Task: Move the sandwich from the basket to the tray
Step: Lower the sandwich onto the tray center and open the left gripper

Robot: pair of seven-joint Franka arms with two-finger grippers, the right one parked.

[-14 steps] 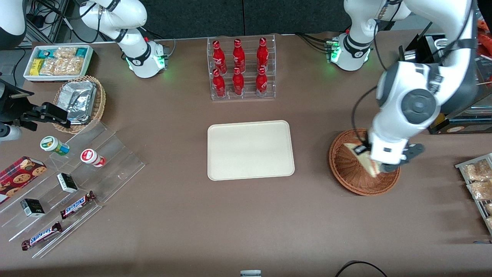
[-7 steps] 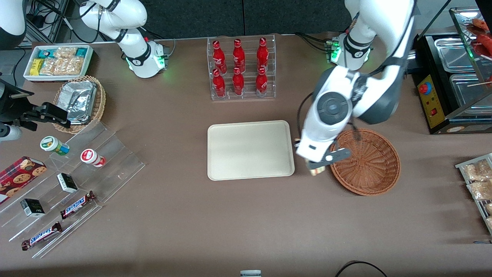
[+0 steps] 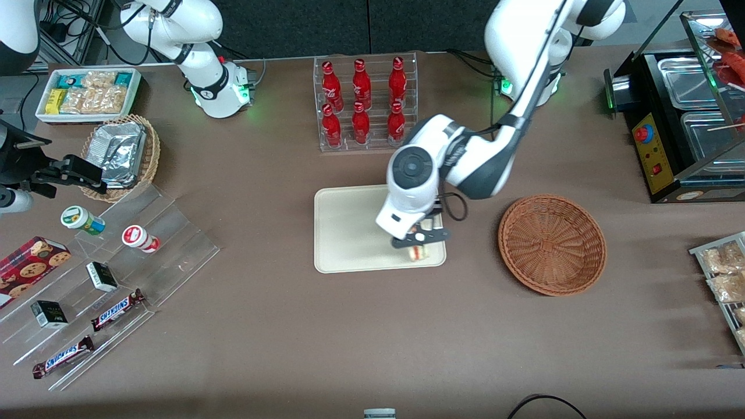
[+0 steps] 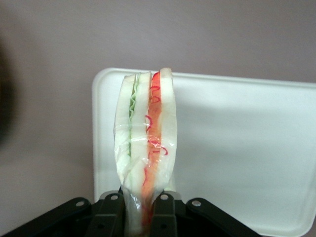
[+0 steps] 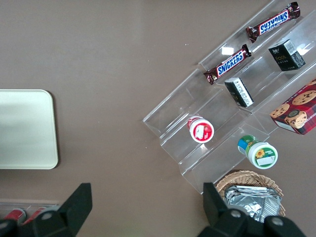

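Observation:
My left gripper point(image 3: 420, 240) hangs above the cream tray point(image 3: 349, 233), over the corner nearest the basket and the front camera. It is shut on the sandwich point(image 3: 418, 252), a wrapped wedge of white bread with green and orange-red layers. In the left wrist view the sandwich point(image 4: 145, 143) stands on edge, pinched between the two black fingers point(image 4: 111, 217), with the tray point(image 4: 237, 148) beneath it. The reddish-brown wicker basket point(image 3: 552, 244) sits beside the tray, toward the working arm's end of the table, with nothing in it.
A clear rack of red bottles point(image 3: 365, 105) stands farther from the front camera than the tray. A clear stepped stand point(image 3: 110, 273) with snacks, a foil-pack basket point(image 3: 122, 154) and a white snack box point(image 3: 87, 93) lie toward the parked arm's end. A food warmer point(image 3: 687, 116) stands past the basket.
The left arm has carried the sandwich out of the basket and sideways to above the tray's corner. The basket has been left bare.

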